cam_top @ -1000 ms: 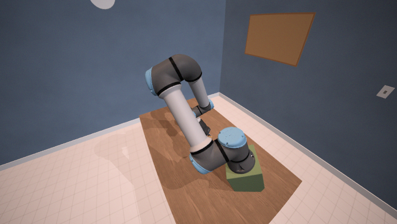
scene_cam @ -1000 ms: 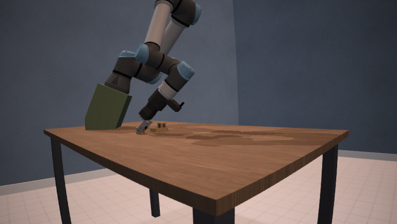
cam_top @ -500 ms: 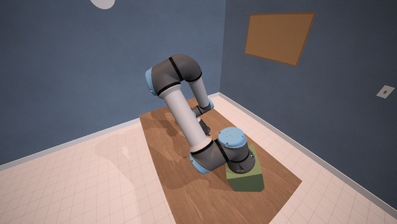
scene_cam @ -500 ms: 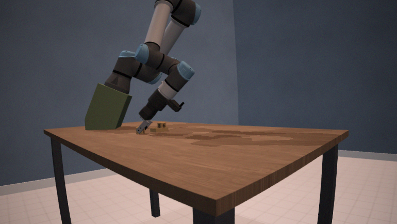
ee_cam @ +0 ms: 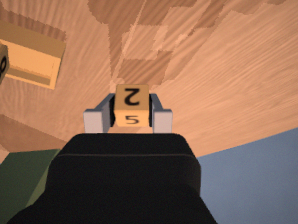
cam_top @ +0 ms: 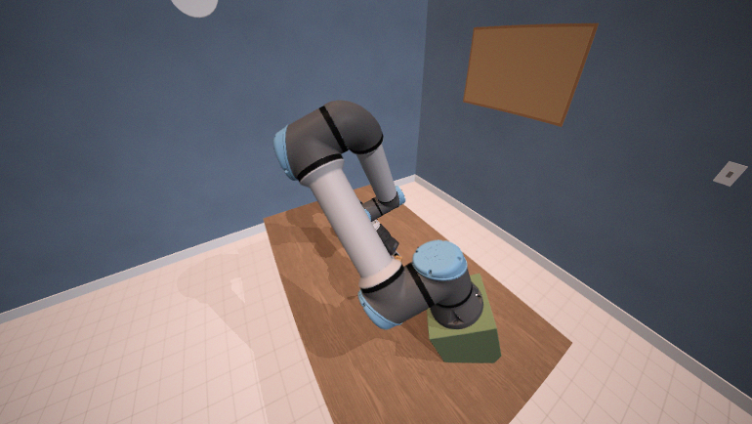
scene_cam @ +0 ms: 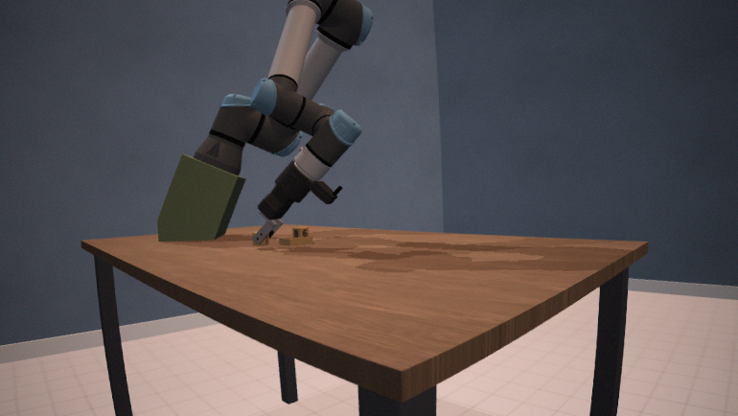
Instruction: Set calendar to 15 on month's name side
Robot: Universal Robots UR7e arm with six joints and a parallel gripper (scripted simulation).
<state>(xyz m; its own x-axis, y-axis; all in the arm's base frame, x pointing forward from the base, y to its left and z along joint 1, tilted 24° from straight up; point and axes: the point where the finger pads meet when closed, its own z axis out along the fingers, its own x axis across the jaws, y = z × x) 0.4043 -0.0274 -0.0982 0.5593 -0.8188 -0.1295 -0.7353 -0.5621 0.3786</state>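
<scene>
Cube (ee_cam: pixel 132 104) showing 2 on top and 5 on the near face sits between the end effector (ee_cam: pixel 131 111) fingers, gripped, on or just above the table (ee_cam: pixel 220 63). Tray (scene_cam: pixel 295 240) with the other cube (scene_cam: pixel 300 233) lies just beside the end effector, up-left in the wrist view. Green pedestal (scene_cam: pixel 198 198) stands behind.

I have the arm (cam_top: pixel 345 221) folded high, elbow up, forearm dropping steeply to the wrist (scene_cam: pixel 317 150), which tips the gripper (scene_cam: pixel 267 232) down at a slant, fingertips low near the surface. In the wrist view its two grey fingers sit either side of a small cube (ee_cam: pixel 132 104), pressed to its flanks; the jaws stand closed on it, partway through their travel
</scene>
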